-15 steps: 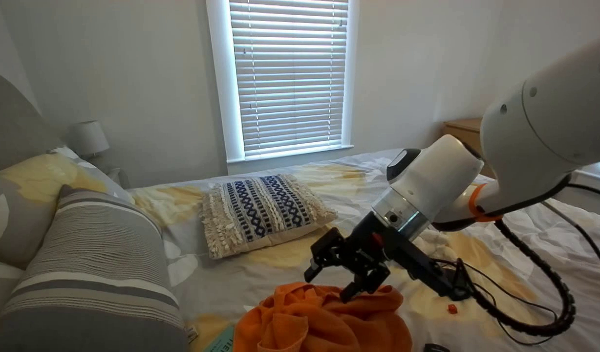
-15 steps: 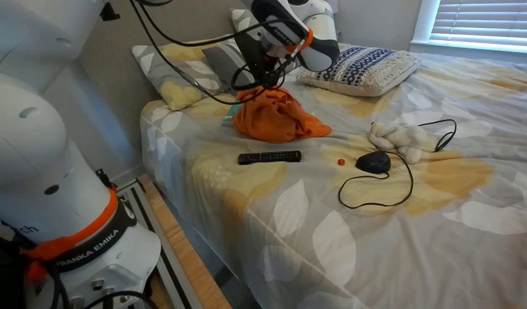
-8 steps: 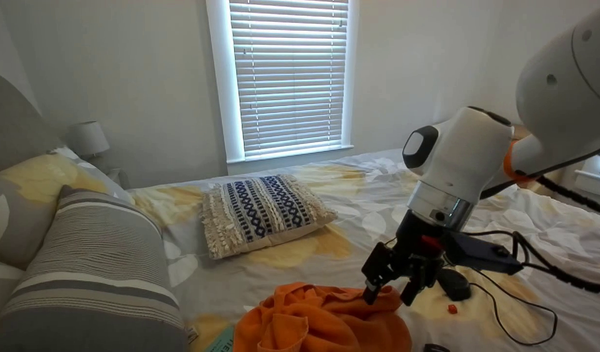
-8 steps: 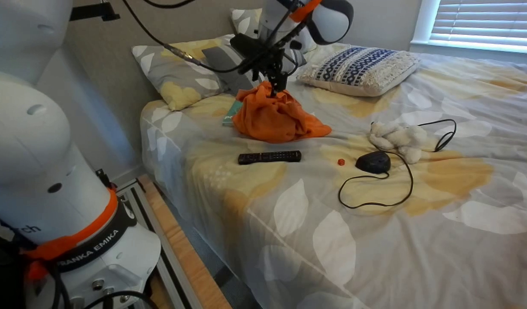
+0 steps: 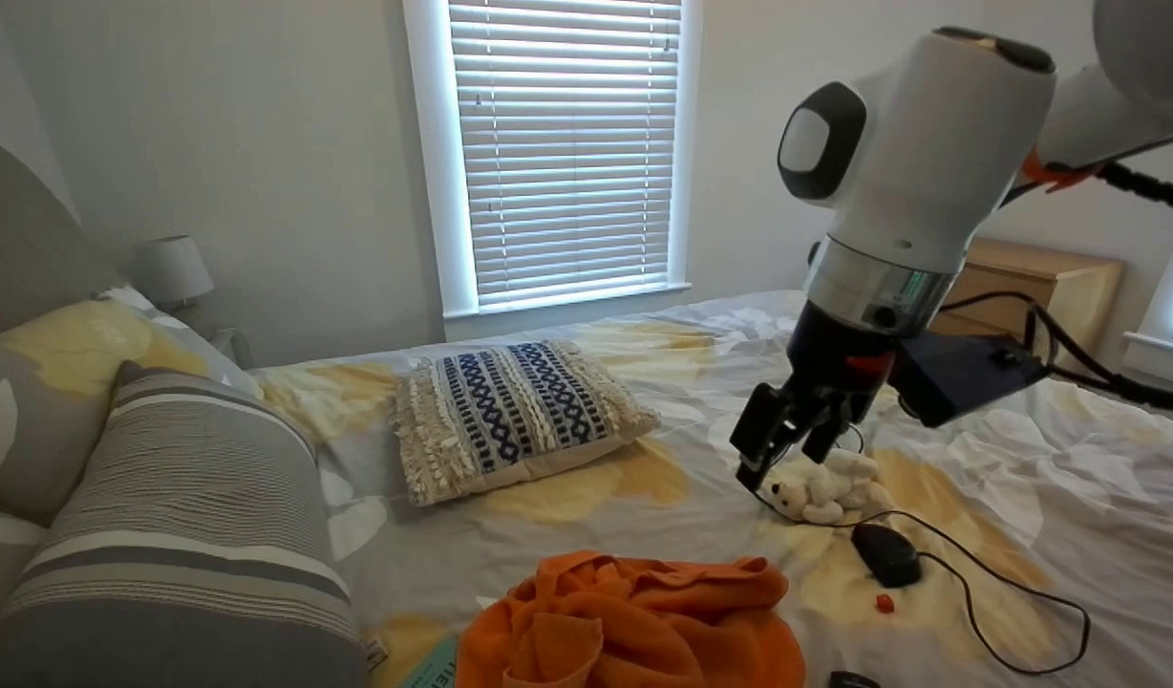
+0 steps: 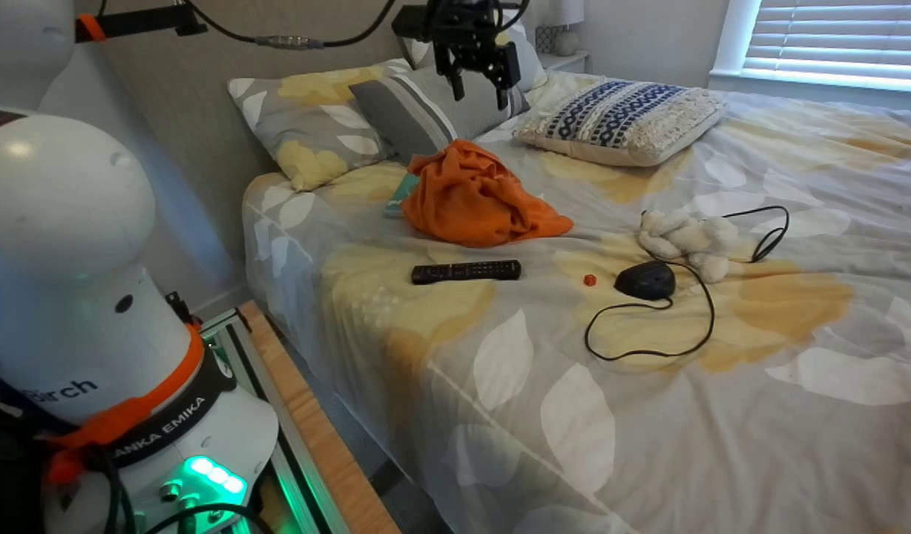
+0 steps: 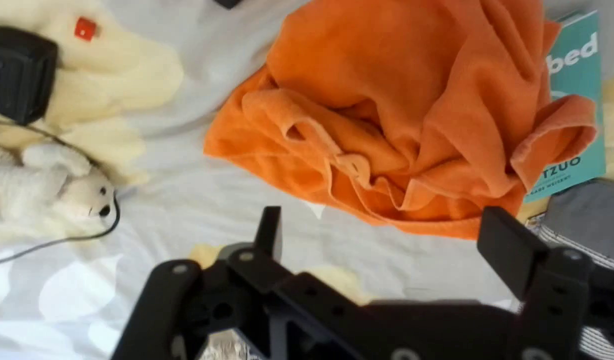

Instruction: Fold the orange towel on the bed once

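Note:
The orange towel lies in a crumpled heap on the patterned bed [image 6: 648, 445]. It shows in both exterior views [image 5: 644, 621] [image 6: 478, 200] and in the wrist view [image 7: 402, 75]. In the wrist view its lower edge runs across the bed, with a loose curled corner at the right. My gripper [image 5: 782, 463] is raised above the bed, fingers pointing down, apart from the towel. It also shows in an exterior view [image 6: 480, 100] above and behind the heap. In the wrist view the black fingers [image 7: 382, 220] are wide apart with nothing between them.
A teal book [image 7: 577, 70] lies partly under the towel. A black remote [image 6: 466, 272], a red die [image 6: 590, 279], a black corded device [image 6: 645, 281] and a white plush bear [image 6: 689, 237] lie nearby. A fringed pillow [image 5: 524, 420] and a grey striped cushion [image 5: 185, 526] stand around.
My gripper has risen from close over the towel and swung from slanted to pointing more downward. In an exterior view it also moved right. The towel has not visibly moved.

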{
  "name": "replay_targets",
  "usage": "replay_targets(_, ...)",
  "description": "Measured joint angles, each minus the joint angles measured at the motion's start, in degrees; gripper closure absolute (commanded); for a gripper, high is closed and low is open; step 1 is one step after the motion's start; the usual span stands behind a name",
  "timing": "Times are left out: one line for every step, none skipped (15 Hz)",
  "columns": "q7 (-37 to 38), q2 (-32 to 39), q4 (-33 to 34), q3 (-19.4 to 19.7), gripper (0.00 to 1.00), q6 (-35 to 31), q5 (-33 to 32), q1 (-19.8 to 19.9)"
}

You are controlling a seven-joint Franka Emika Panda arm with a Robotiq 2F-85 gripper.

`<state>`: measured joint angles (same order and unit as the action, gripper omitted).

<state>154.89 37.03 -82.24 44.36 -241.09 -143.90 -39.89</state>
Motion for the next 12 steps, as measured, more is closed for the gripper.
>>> replay_targets(0.06,0.01,0.59,3.91,0.0,0.66,0.07,-3.92)
replay_targets(0.27,0.01,0.85,7.69,0.0,1.68,0.11,-7.83)
replay_targets(0.44,0.09,0.88,11.36,0.0,3.06,0.12,-11.59)
replay_targets(0.66,0.35,0.83,15.08,0.0,4.46,0.13,-15.25)
replay_targets(0.69,0.76,0.47,18.95,0.0,5.96,0.2,-18.67)
replay_targets(0.63,1.32,-0.3,23.12,0.0,7.52,0.56,-21.95)
replay_targets(0.61,2.05,-1.27,27.1,0.0,8.51,1.33,-24.77)
replay_targets(0.6,2.8,-2.33,30.88,0.0,8.62,2.92,-27.28)
replay_targets(0.58,3.43,-3.24,33.84,0.0,8.61,4.18,-29.35)
replay_targets(0.58,3.81,-3.8,35.45,0.0,8.61,4.79,-30.65)
replay_targets(0.58,4.09,-4.03,36.14,0.0,8.61,5.06,-31.24)
replay_targets(0.58,4.36,-4.15,36.42,0.0,8.61,5.23,-31.41)
